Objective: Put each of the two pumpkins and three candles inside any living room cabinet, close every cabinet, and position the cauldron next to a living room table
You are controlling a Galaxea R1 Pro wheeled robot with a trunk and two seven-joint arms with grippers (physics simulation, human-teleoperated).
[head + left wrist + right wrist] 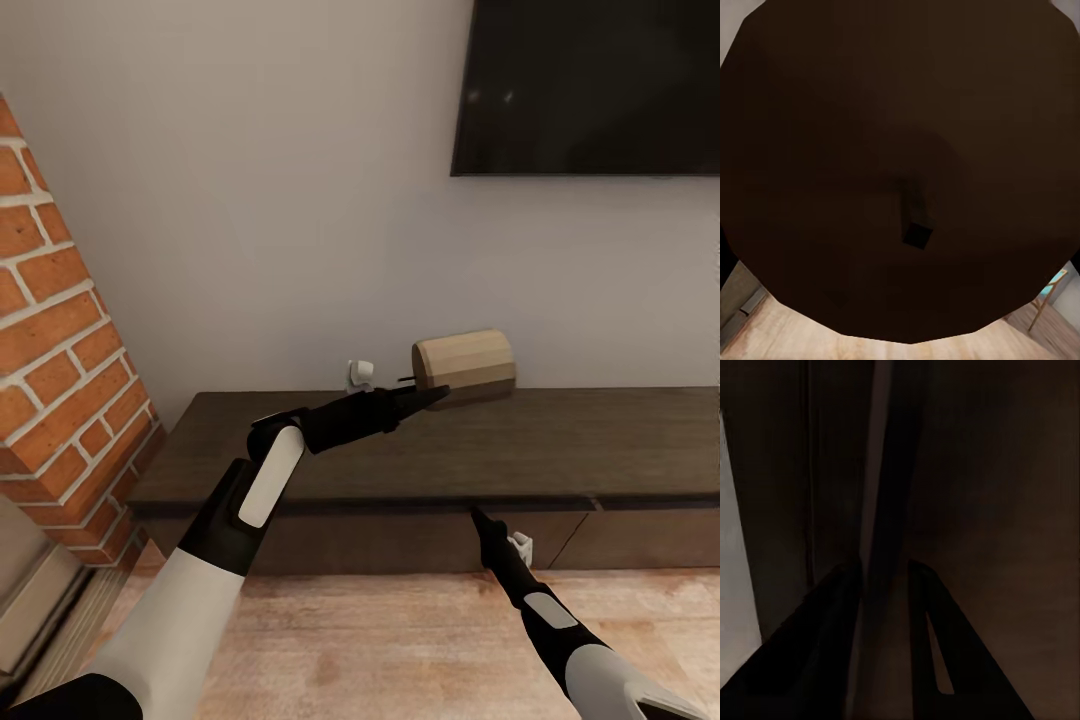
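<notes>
**Candle held over the cabinet top, right gripper at the drawer edge**

In the head view a long dark cabinet (560, 440) is seen against a pale wall, with a brick column (60, 340) at 9 o'clock and a dark screen (590, 85) at 1 o'clock. The drawer fronts look flush and closed. A tan candle (465, 364) is seen lying on its side above the cabinet top, slightly right of centre, its wick end turned toward the left gripper (425, 392). The gripper's fingers are seen pinching at that end face; the candle appears to be gripped there, though the exact contact is too small to confirm. In the left wrist view the candle's dark, many-sided end face (832, 187) is seen very close, with a short wick (915, 217) near its middle and wooden floor (765, 330) beyond its edge.

The right gripper (480, 520) is seen at 5 o'clock, its tip at the front lip of the cabinet top, above a drawer front. In the right wrist view its dark fingers (832, 660) lie close together against the dark cabinet edge (889, 472); whether they are pressed shut cannot be told.
</notes>
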